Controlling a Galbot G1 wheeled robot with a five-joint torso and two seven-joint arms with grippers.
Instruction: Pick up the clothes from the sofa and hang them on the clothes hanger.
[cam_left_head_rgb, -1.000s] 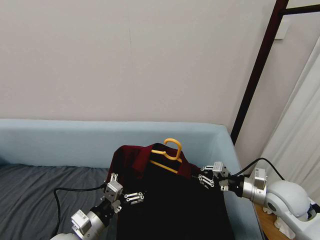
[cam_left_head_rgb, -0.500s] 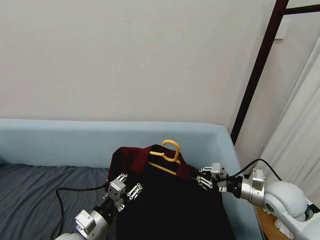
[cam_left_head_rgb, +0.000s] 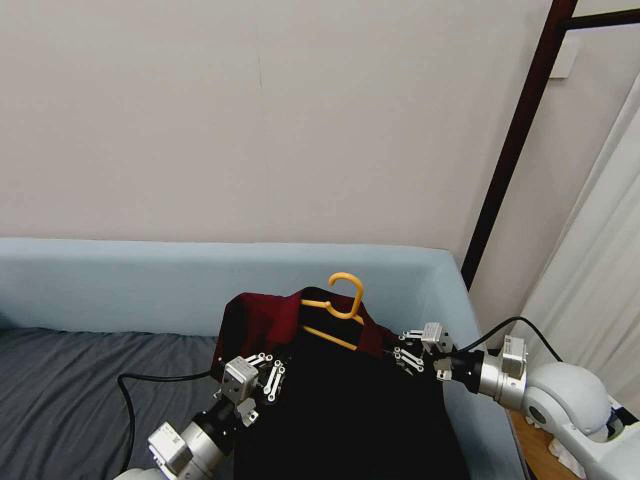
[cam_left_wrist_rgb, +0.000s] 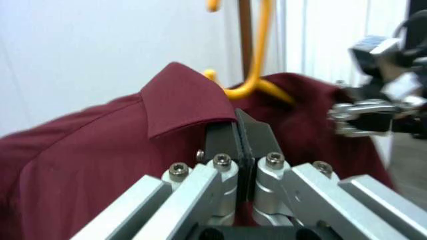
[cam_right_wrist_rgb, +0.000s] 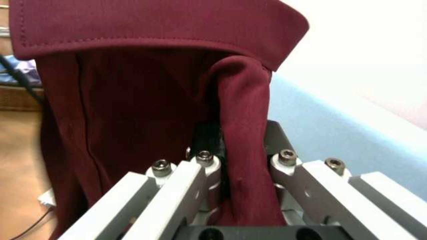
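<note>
Shirt (cam_left_head_rgb: 340, 410), dark red, is up off the sofa (cam_left_head_rgb: 120, 285) on a yellow hanger (cam_left_head_rgb: 338, 302). It sits low in the head view at about six o'clock, in front of the sofa's back. The hanger's hook pokes out of the collar at the shirt's twelve o'clock.

The left gripper (cam_left_head_rgb: 265, 382) is at the shirt's ten o'clock shoulder. Its fingers (cam_left_wrist_rgb: 223, 142) are pressed together just under the collar flap, and they seem to have cloth nipped between them, though the flap hides the contact. The right gripper (cam_left_head_rgb: 404, 356) is at the two o'clock shoulder and is clenched on a thick fold of the shirt.

The dark rack post (cam_left_head_rgb: 510, 150) stands off at two o'clock, well apart from the hook.

Nothing grips the hanger itself; it rides only inside the cloth. If one arm rises or pulls faster than the other, the hanger could tip and slide out of a shoulder. The left pinch looks shallow, so the garment's weight might drag the fabric free. The hook could also swing, making it hard to land on the rack.
</note>
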